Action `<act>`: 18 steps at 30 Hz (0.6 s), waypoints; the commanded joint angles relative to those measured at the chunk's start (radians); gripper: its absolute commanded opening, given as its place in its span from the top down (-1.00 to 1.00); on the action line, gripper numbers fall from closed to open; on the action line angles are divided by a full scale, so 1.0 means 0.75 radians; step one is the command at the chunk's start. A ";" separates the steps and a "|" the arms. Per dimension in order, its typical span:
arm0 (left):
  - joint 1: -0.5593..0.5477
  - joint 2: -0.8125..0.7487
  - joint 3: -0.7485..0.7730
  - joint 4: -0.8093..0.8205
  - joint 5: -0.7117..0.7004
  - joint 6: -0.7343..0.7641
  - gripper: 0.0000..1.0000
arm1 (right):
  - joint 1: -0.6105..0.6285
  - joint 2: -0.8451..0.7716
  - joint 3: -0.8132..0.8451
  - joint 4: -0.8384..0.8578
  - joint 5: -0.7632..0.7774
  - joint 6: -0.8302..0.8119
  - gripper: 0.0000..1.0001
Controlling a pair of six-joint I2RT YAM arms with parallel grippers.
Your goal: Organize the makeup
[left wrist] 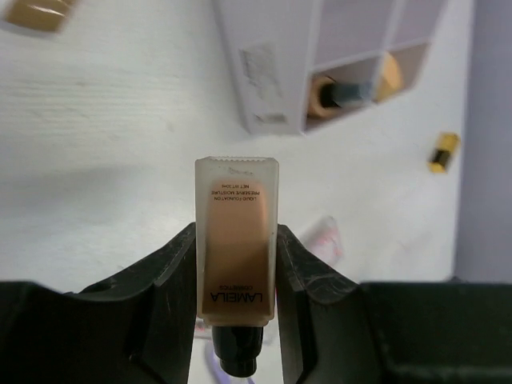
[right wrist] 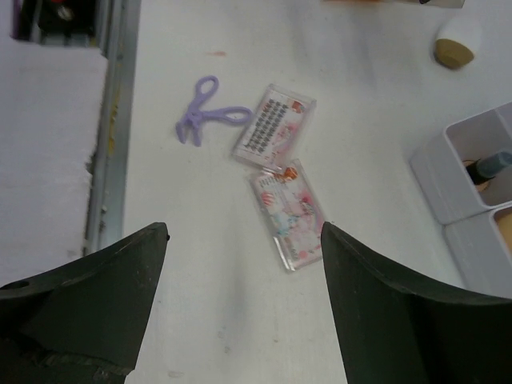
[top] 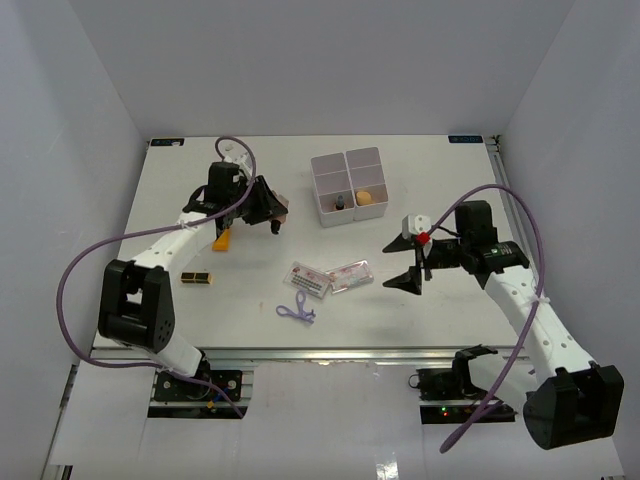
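Observation:
My left gripper (top: 268, 208) (left wrist: 237, 232) is shut on a tan foundation tube (left wrist: 237, 240) with a black cap, held above the table left of the white four-compartment box (top: 350, 187). A tan-orange sponge (top: 365, 198) and a dark-capped item (top: 340, 202) sit in the box's front compartments. A yellow-orange tube (top: 222, 240) lies on the table below the left gripper. Two clear packets with pink-red print (top: 307, 280) (top: 350, 275) and a thin purple tool (top: 297, 311) lie at mid-front. My right gripper (top: 413, 272) (right wrist: 244, 228) is open and empty, right of the packets (right wrist: 288, 216).
A small black-and-gold stick (top: 196, 277) lies at the front left. A white-and-tan rounded piece (right wrist: 456, 40) shows beyond the box corner (right wrist: 436, 172) in the right wrist view. The metal table edge (right wrist: 112, 120) runs near the purple tool (right wrist: 204, 116).

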 commanded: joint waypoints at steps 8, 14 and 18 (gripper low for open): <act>-0.024 -0.185 -0.301 0.423 0.851 -0.436 1.00 | 0.524 -0.105 0.024 0.330 0.652 -0.229 -0.73; -0.084 -0.156 -0.241 0.493 0.992 -0.461 1.00 | 0.587 -0.010 0.060 0.489 0.784 -0.049 -0.75; -0.121 -0.151 -0.224 0.476 1.135 -0.291 1.00 | 0.589 -0.012 0.070 0.361 0.644 -0.282 -0.80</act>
